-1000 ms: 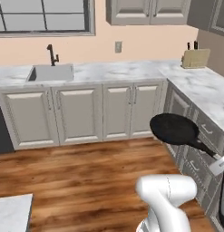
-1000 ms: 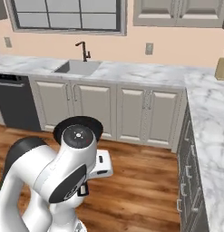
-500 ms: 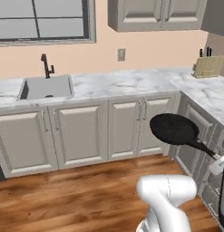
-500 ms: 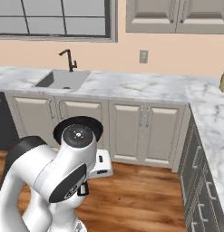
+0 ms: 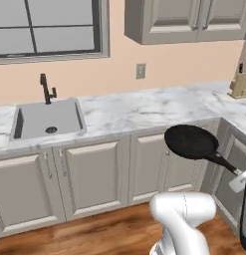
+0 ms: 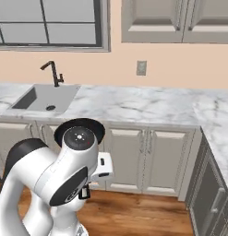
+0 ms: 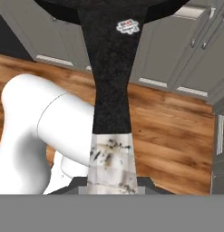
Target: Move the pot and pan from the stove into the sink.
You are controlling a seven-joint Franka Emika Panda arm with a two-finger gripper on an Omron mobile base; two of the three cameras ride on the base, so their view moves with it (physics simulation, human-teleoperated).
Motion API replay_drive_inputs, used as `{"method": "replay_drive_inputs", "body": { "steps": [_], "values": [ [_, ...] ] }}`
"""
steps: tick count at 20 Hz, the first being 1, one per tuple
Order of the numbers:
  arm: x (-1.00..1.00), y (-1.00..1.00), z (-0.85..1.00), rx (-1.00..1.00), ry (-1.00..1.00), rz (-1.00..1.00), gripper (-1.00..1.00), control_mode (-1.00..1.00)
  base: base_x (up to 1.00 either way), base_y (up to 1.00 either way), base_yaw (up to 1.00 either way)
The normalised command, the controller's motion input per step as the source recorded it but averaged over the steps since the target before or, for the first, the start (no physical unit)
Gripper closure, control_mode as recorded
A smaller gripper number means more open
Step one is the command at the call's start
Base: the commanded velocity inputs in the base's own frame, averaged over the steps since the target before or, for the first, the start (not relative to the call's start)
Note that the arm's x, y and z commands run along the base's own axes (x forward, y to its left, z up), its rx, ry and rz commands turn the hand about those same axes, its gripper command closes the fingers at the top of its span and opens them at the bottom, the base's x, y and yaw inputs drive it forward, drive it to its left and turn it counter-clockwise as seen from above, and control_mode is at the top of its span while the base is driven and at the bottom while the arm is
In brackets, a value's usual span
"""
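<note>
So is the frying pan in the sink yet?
Not yet. The pan hangs in the air over the cabinets, held by its long handle, and the sink sits off to its left.

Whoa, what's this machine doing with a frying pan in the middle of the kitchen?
The white robot arm is carrying the black pan by its long handle, with its tool shut on the handle's end. The pan hangs in the air in front of the lower cabinets, above the wood floor. The sink sits off to the left in the marble counter, with nothing in it yet.
</note>
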Motion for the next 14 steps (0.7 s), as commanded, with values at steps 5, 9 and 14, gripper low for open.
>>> {"method": "replay_drive_inputs", "body": {
  "steps": [5,9,14],
  "values": [
    [0.00,0.00,0.00,0.00,0.00,0.00,1.00,1.00,0.86,0.39,-0.16],
    [0.00,0.00,0.00,0.00,0.00,0.00,1.00,1.00,0.83,0.38,-0.16],
    [0.00,0.00,0.00,0.00,0.00,0.00,1.00,1.00,0.45,0.20,-0.10]
  ]
}}
